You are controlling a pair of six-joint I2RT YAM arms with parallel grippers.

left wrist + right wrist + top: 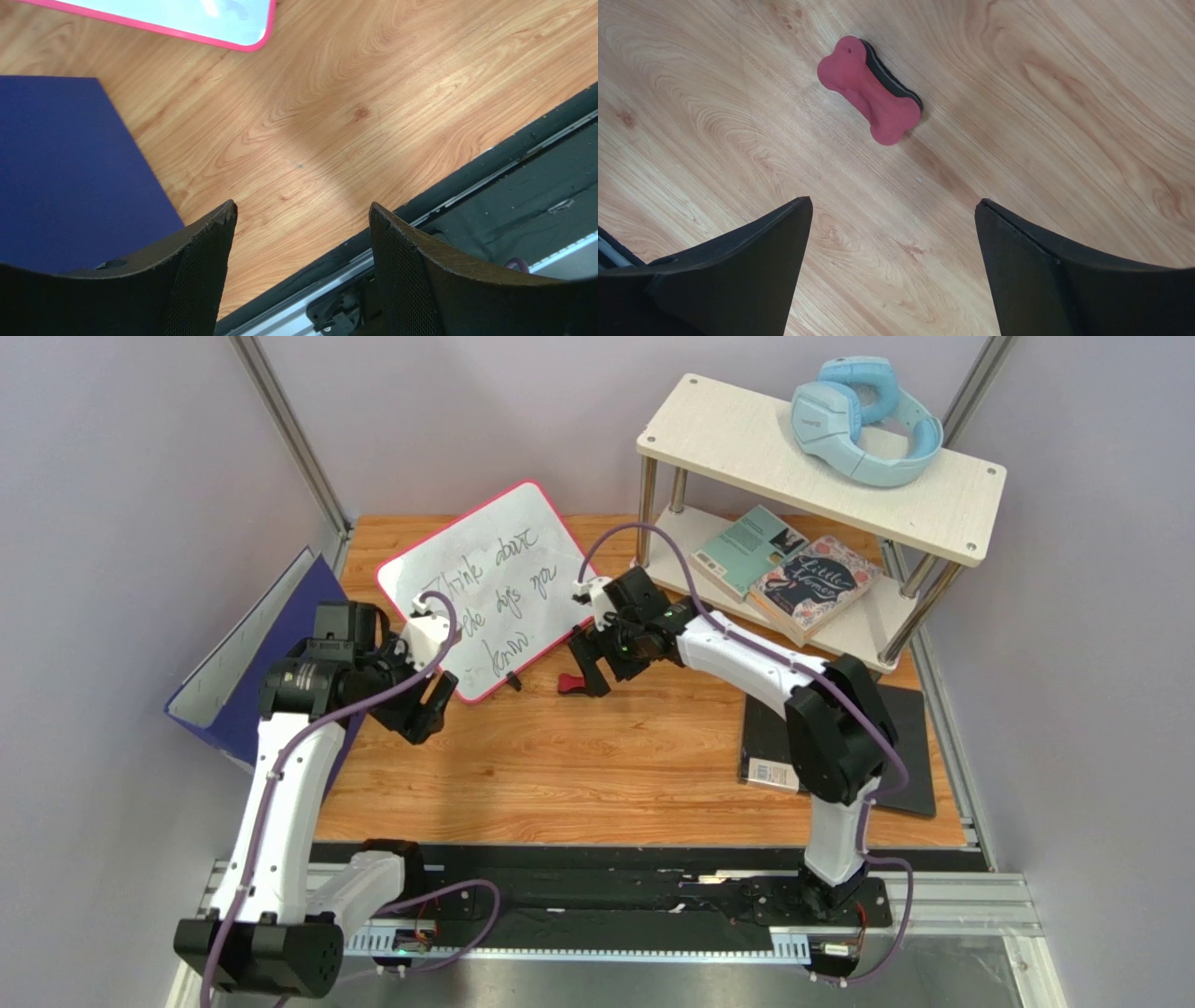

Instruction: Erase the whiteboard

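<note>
The whiteboard (484, 588), white with a red-pink border and black handwriting, lies tilted on the wooden table at the back left. One corner of it shows in the left wrist view (210, 21). A small red bone-shaped eraser (870, 89) with a black pad lies on the wood just right of the board's near corner (571, 683). My right gripper (592, 672) is open and empty, hovering right above the eraser. My left gripper (418, 711) is open and empty beside the board's near-left edge, over bare wood.
A blue-purple folder (253, 651) lies at the table's left edge, also in the left wrist view (63, 168). A white two-tier shelf (828, 455) at back right holds blue headphones (863, 417) and books (811, 581). A black mat (898, 742) lies at right.
</note>
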